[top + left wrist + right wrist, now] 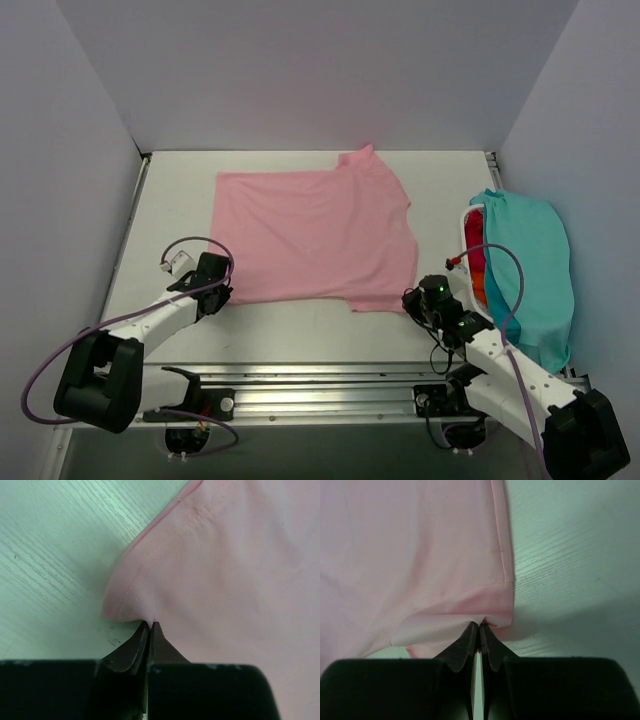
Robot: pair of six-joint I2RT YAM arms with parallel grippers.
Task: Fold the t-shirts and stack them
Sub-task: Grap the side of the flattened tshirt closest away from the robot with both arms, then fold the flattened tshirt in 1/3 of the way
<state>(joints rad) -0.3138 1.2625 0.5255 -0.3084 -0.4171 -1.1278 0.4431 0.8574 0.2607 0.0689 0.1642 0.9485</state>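
A light pink t-shirt (315,235) lies spread flat in the middle of the table. My left gripper (228,290) is at its near left corner, shut on the pink hem (150,622). My right gripper (408,300) is at the near right corner, shut on a pinched fold of the same shirt (480,624). More t-shirts sit at the right: a teal one (530,270) drapes over a basket, with red and orange cloth (478,262) inside it.
The white basket (464,235) stands against the right wall, close beside my right arm. Grey walls enclose the table on the left, back and right. A metal rail (320,385) runs along the near edge between the arm bases.
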